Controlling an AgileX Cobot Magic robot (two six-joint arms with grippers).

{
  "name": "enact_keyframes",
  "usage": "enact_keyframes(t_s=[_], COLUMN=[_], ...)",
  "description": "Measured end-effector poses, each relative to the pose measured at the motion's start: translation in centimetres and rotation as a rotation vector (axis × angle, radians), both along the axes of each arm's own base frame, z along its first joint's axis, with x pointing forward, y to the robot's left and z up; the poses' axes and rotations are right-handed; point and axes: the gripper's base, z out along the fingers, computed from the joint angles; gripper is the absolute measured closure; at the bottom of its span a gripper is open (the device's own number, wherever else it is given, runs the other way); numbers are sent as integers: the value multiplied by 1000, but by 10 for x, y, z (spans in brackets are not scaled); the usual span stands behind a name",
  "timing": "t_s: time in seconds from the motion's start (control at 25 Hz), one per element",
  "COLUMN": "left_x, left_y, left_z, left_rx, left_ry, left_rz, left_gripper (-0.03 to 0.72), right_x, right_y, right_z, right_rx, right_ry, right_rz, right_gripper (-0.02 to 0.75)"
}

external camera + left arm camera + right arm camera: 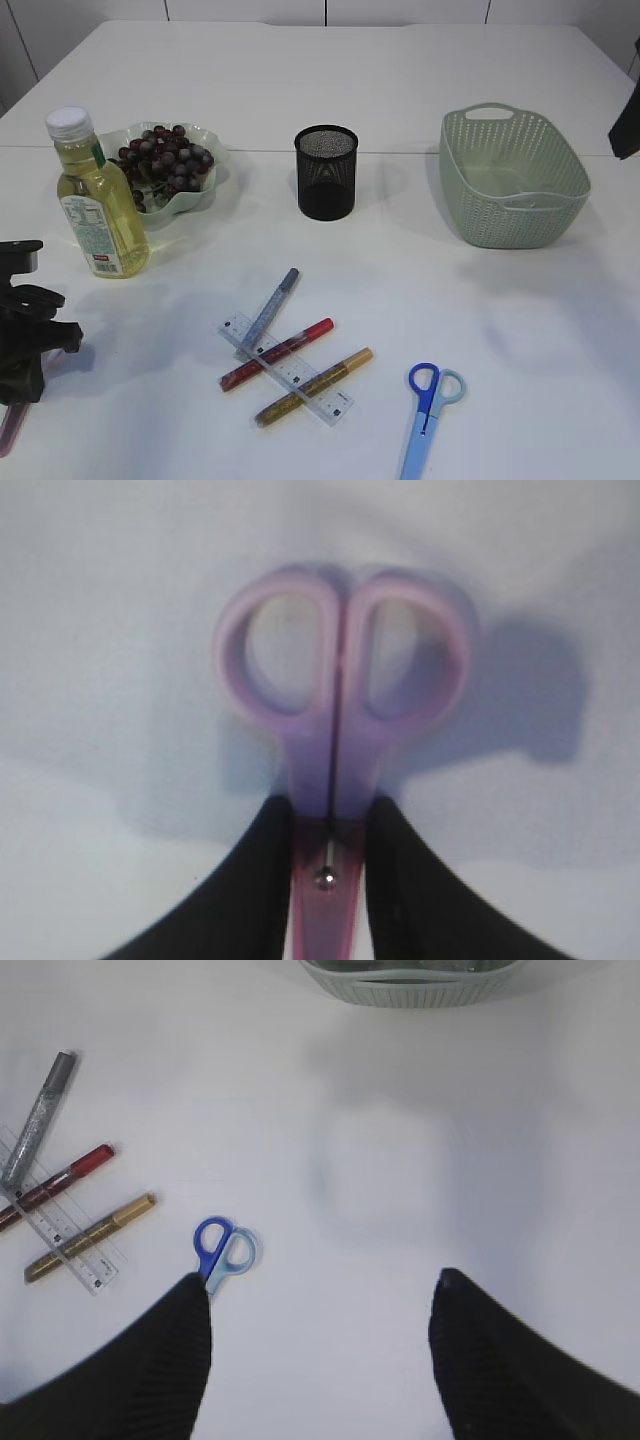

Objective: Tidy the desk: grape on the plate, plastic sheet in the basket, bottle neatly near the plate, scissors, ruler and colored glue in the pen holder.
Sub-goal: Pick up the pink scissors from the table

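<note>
Purple scissors [340,680] lie on the white table with my left gripper [333,810] shut on them just below the handles, one black finger on each side. In the exterior view this gripper [25,345] is at the near left edge and a pink tip of the scissors [10,430] shows under it. Blue scissors [430,405] lie near the front. Three colored glue pens [277,354] and a clear ruler [285,368] lie crossed in the middle. The grape [165,160] sits on the plate [215,180], with the bottle [100,200] beside it. My right gripper [320,1280] hangs open above bare table.
The black mesh pen holder [326,172] stands at the centre back. The green basket [512,178] is at the back right, and its rim [420,990] shows at the top of the right wrist view. The right arm [625,120] is at the right edge.
</note>
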Motion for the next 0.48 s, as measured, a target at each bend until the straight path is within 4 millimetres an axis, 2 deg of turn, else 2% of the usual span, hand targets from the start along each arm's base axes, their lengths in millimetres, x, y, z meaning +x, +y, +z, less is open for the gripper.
enact_keyframes(t_s=[0.48], left_x=[-3], left_y=[0], left_z=[1], left_rx=[-1], left_ry=[28], left_rz=[-13], left_gripper=[529], right_x=[0], right_y=[0], right_z=[0], right_rx=[0], right_ry=[0], right_rz=[0], right_gripper=[207])
